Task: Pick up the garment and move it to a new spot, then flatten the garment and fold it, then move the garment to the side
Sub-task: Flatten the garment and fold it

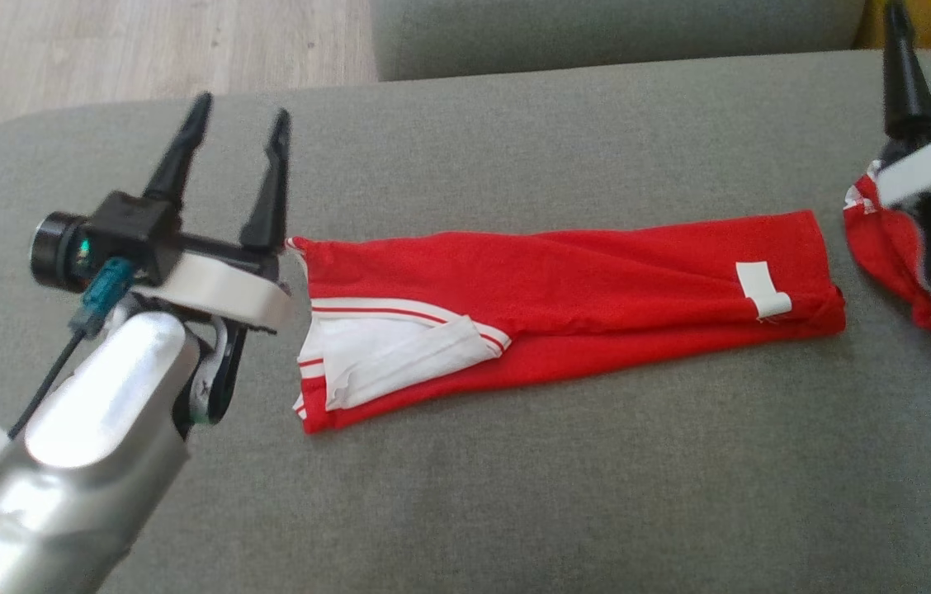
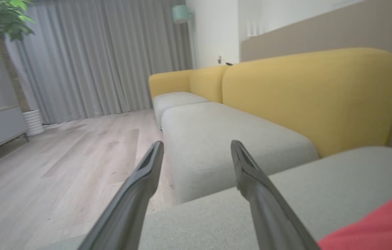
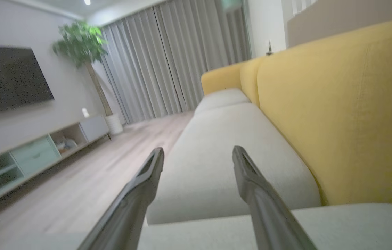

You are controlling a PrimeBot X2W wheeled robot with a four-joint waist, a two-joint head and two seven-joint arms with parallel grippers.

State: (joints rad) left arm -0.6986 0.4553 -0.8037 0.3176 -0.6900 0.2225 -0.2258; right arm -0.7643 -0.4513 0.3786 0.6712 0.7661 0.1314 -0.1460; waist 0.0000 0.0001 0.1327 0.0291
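Left gripper (image 1: 243,107) sits at the left of the head frame, fingers spread and empty, pointing up-frame, its wrist just beside the left end of the garment (image 1: 564,280). Right gripper (image 1: 928,16) sits at the upper right edge, also spread and empty, above a red-and-white bunch of cloth (image 1: 886,239); I cannot tell whether that bunch joins the garment. The garment, red with white trim, lies as a long folded strip across the middle of the grey sofa seat (image 1: 515,495), with a yellow backrest (image 2: 307,97), wooden floor (image 2: 60,156) and grey curtains (image 2: 95,59) beyond.
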